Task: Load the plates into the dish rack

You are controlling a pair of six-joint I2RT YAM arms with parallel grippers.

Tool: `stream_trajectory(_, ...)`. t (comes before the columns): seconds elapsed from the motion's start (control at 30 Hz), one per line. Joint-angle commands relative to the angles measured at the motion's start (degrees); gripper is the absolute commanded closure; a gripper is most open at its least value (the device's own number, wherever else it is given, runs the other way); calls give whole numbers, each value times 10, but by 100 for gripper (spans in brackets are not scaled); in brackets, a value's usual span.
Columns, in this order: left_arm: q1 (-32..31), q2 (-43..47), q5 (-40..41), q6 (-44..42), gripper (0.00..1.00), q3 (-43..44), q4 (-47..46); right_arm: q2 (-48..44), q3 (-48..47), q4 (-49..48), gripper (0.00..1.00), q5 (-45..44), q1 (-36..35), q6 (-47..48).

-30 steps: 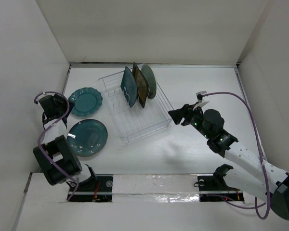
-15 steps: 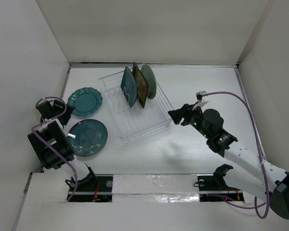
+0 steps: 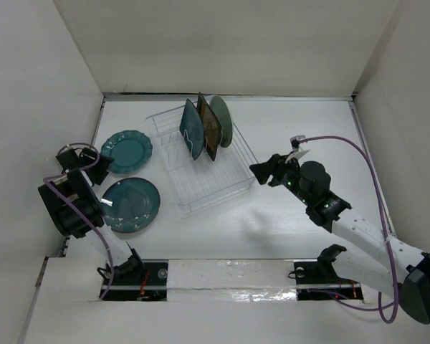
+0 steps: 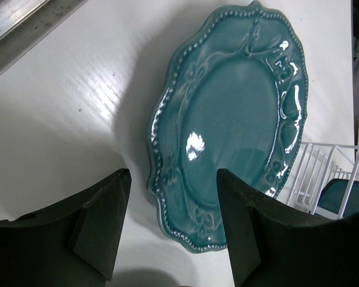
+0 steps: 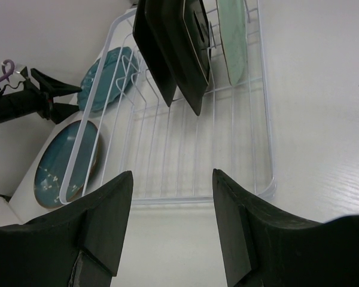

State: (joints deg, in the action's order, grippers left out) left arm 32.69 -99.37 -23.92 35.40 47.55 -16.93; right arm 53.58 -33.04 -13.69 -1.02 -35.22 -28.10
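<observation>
Left gripper (image 4: 172,179) and right gripper (image 5: 172,179) we read as partly open and empty. White enclosure walls (image 3: 29,86) surround a white tabletop (image 3: 287,129). On it we find the white wire dish rack (image 3: 201,179) holding three upright ceramic plates (image 3: 208,129). A scalloped teal plate (image 3: 127,151) and a round teal-blue plate (image 3: 131,204) lie flat beside it.

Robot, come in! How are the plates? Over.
Left hand open over scalloped plate edge. Right hand open, empty, near dish rack. Three plates racked, two on table. Nothing blocking.
</observation>
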Motion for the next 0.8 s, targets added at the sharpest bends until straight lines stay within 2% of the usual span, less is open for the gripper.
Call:
stream_trajectory(0.0,0,-17,-15,-4,43,23,-14,5,-4,-30,39,0,4,1)
stream_trajectory(0.17,-6,-40,-24,12,43,30,-28,12,-4,-33,39,-7,4,2)
stream_trajectory(0.67,-24,-85,-23,22,54,61,-39,6,5,-46,41,-21,4,1)
stream_trajectory(0.77,-24,-93,-20,16,60,67,-41,6,7,-48,41,-22,4,1)
